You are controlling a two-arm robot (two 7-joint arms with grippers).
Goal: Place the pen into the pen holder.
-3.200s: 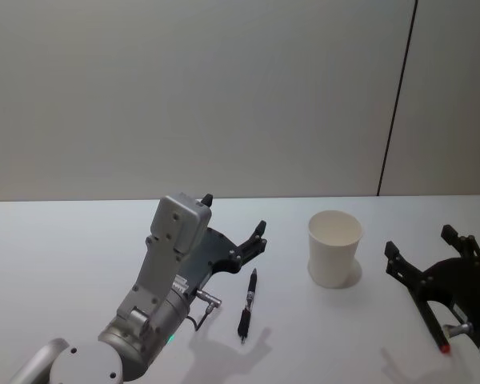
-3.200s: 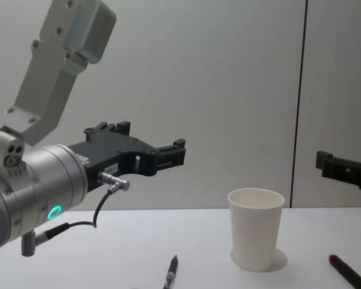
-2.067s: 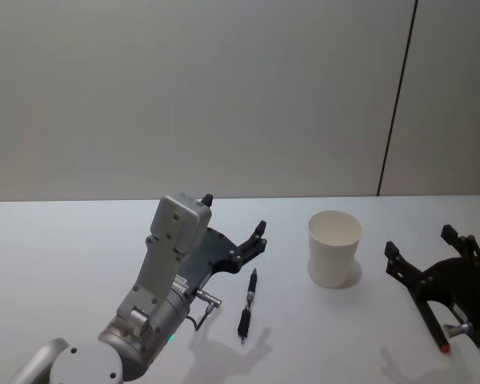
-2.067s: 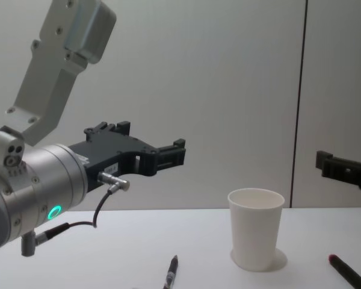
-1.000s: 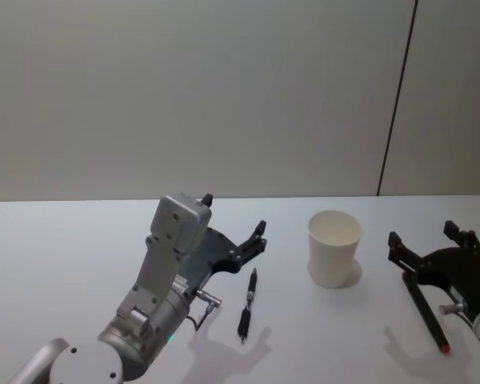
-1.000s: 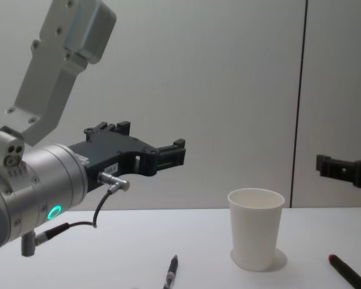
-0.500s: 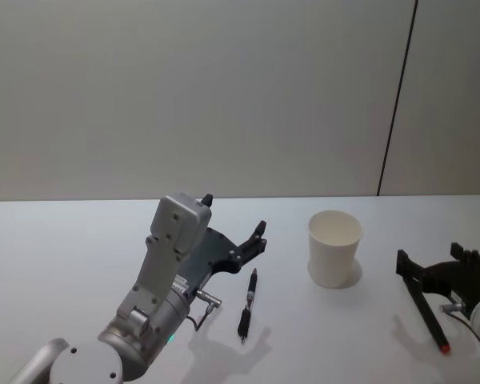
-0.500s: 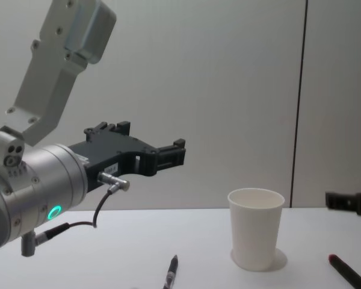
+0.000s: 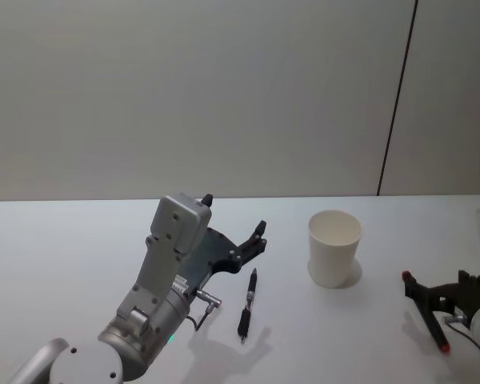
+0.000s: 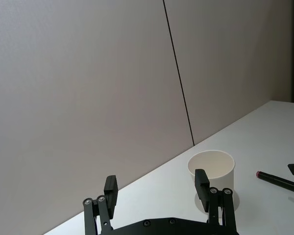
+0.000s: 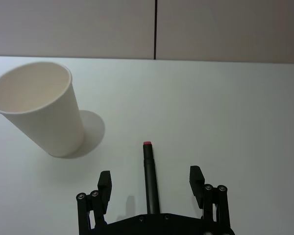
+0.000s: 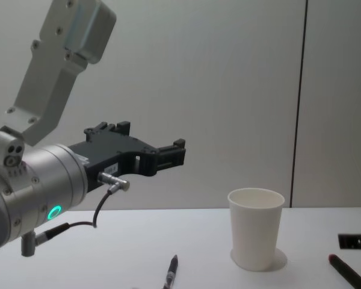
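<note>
A: Surface?
B: White table (image 9: 64, 256), pale wall behind.
A: Arms?
B: Left gripper (image 9: 234, 213) raised above the table left of centre, jaws spread wide, holding nothing. Right gripper (image 11: 150, 175) low near the table's right side, jaws also wide, one finger either side of the red-tipped pen (image 11: 149, 159), neither touching it.
A: Pen holder?
B: Pen holder (image 9: 334, 248): plain white paper cup, rolled rim, tapering toward its base. Upright, mouth up, right of centre, between the two grippers.
A: Pens?
B: Red-tipped pen: slim dark barrel, flat on the table, right of the cup and apart from it. Black pen (image 9: 247, 304): flat, near the left gripper, left of the cup
</note>
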